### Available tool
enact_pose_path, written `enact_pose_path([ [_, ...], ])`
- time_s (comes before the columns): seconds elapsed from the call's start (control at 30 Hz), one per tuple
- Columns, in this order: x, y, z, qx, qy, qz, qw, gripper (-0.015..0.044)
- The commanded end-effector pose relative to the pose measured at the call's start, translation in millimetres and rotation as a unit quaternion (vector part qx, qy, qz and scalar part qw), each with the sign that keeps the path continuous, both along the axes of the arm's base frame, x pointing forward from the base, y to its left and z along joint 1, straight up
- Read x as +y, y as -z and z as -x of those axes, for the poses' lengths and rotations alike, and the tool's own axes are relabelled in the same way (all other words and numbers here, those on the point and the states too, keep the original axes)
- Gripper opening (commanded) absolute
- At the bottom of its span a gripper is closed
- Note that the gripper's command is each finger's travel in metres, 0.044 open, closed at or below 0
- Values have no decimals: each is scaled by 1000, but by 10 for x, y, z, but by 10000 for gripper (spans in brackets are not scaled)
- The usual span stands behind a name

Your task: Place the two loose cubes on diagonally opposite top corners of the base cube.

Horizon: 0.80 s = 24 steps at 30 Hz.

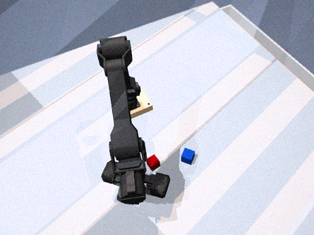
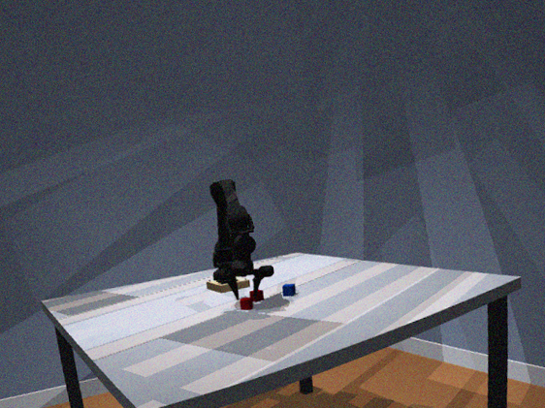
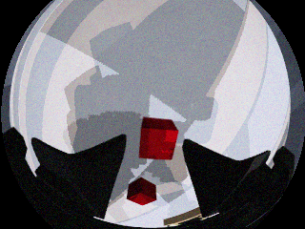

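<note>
— Red cube (image 3: pixel 158 137) where?
— On table (image 2: pixel 374 306), under gripper (image 3: pixel 155 172), between its fingers, no contact. Jaws part open, holding nothing.
— Others?
— 2nd red cube (image 3: pixel 141 191) at 6 o'clock in wrist view; blue cube (image 1: pixel 187 155) at 3 o'clock in top view.

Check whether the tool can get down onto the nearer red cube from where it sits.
Probably yes. The tool is open and empty, and the red cube sits between its fingers with nothing in between.
</note>
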<state>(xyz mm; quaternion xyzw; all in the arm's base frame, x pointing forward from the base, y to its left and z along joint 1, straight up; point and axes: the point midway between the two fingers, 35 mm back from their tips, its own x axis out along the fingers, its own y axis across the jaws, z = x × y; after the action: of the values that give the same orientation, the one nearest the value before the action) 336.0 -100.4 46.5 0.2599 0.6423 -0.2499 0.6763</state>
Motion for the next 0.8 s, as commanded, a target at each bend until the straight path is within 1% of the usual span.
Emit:
enact_pose_path([
  [0.0,2,117,30,8,3,0,1000,265],
  [0.17,3,158,31,8,3,0,1000,265],
  [0.37,3,158,31,8,3,0,1000,108],
  [0.53,2,138,28,8,3,0,1000,105],
  [0.77,-5,-71,1,8,3,0,1000,105],
])
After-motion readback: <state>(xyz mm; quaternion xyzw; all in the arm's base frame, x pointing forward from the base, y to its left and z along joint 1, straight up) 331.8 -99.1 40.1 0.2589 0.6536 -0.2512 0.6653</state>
